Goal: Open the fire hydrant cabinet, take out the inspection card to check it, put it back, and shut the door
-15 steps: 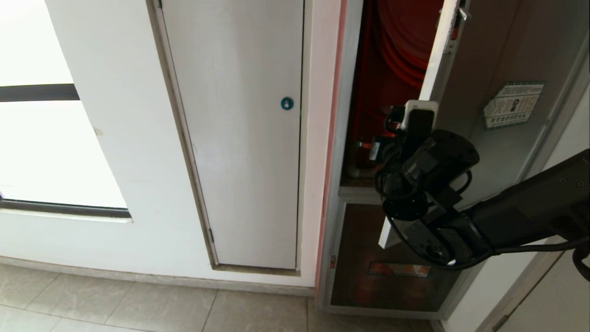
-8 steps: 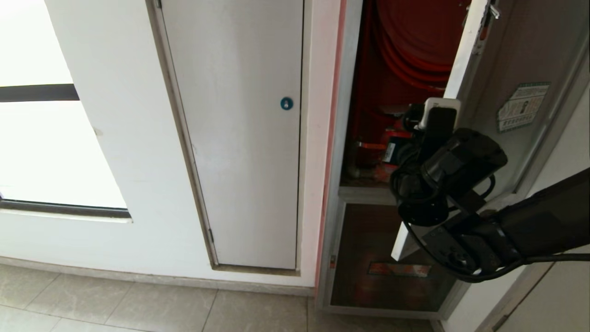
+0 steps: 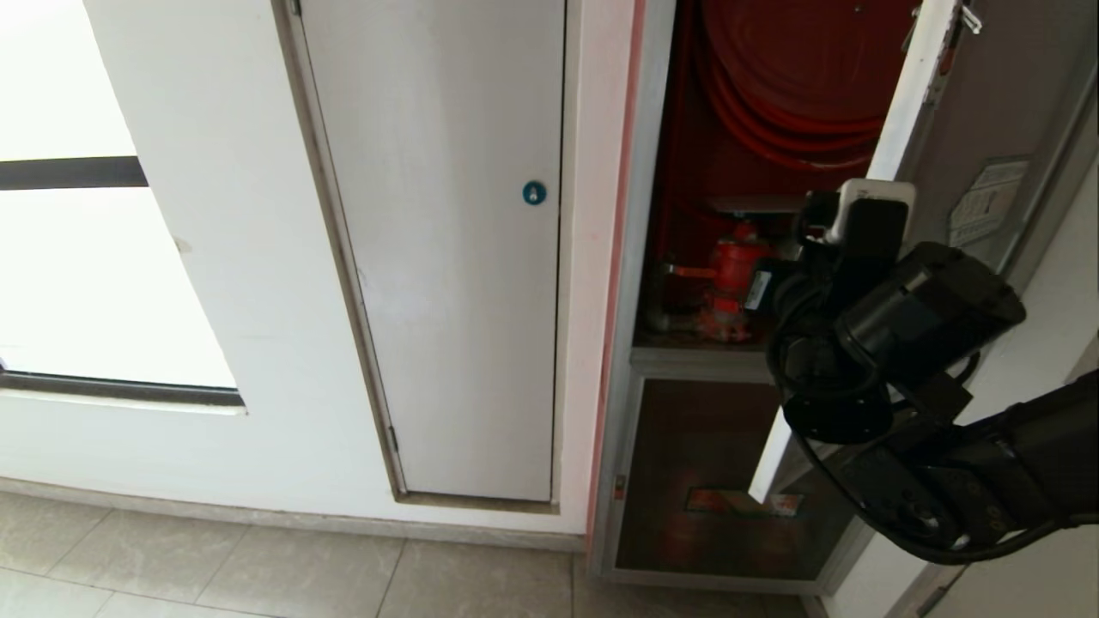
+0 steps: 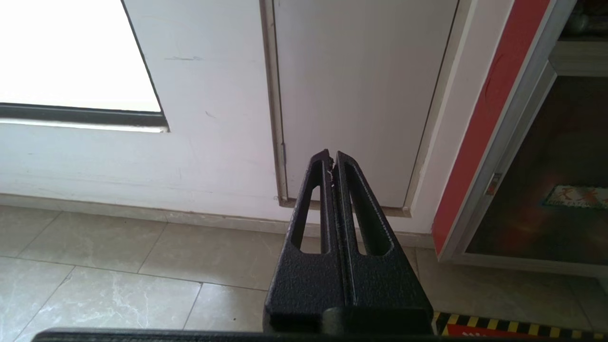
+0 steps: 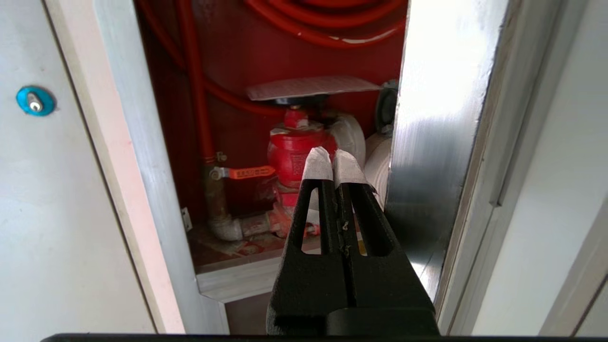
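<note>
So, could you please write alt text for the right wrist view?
The shut right pincer points into the open fire hydrant cabinet, toward the red valve. The pale inspection card lies flat on top of the valve, below the red hose. The aluminium edge of the door stands beside the pincer.

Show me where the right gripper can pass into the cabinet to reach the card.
Free way: the gap between the cabinet frame and the open door edge, above the valve, leading to the card on its top. Crowded: low down, where pipe, valve and rolled hose pack the floor. The right gripper, shut, points into the gap.
</note>
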Tool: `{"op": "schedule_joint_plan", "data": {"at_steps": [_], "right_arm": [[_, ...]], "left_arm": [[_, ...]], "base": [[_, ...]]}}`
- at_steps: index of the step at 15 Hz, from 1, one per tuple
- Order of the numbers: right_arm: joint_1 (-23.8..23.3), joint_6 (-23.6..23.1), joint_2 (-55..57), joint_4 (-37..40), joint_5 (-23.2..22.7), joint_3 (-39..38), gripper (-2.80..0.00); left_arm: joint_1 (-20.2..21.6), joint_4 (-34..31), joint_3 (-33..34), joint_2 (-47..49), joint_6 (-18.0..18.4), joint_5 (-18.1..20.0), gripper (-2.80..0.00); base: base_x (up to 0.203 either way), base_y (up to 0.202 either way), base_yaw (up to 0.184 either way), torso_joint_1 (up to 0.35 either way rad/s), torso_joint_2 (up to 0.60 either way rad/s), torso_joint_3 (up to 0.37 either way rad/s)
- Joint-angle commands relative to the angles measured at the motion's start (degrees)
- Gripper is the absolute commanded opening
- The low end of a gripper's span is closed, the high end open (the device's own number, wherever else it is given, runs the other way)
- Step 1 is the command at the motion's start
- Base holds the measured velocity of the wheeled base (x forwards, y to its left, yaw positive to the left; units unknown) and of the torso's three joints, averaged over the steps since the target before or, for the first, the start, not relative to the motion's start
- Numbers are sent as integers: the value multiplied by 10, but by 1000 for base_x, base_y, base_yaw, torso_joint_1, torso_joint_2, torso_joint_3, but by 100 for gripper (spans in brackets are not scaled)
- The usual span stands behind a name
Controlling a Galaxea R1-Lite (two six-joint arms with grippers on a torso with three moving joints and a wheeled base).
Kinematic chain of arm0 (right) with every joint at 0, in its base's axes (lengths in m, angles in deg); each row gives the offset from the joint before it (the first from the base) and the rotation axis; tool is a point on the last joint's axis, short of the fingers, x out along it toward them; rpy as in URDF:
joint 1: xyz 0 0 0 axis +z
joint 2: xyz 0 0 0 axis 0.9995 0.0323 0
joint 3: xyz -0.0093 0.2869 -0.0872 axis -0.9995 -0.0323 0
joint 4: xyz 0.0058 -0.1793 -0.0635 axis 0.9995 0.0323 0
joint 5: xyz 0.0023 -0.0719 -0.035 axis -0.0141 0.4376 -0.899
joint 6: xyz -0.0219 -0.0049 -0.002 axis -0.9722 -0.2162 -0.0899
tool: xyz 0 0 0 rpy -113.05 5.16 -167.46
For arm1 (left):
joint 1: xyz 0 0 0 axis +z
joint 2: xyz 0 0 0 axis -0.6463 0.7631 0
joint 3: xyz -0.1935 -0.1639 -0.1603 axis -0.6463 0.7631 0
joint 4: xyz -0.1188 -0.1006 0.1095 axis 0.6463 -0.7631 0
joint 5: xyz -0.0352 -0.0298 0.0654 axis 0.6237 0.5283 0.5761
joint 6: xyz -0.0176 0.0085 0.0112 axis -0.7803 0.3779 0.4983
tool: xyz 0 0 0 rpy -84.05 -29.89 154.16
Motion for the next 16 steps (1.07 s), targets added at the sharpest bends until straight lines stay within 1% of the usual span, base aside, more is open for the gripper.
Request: {"op": "schedule_joint_plan", "data": {"at_steps": [1,6,16], "right_arm": [[0,-1,-20,-10,7,-22,-280],[0,-1,-51,-14,19,-52,-280],[-1,1,-124,-15,27,-122,-280]], "left_arm": [[0,0,4,1,0,0,-280],[0,0,4,1,0,0,-280],[0,0,4,1,0,0,-280]], "base": [[0,0,0,0,0,0],[0,0,0,0,0,0],[0,0,0,0,0,0]]}}
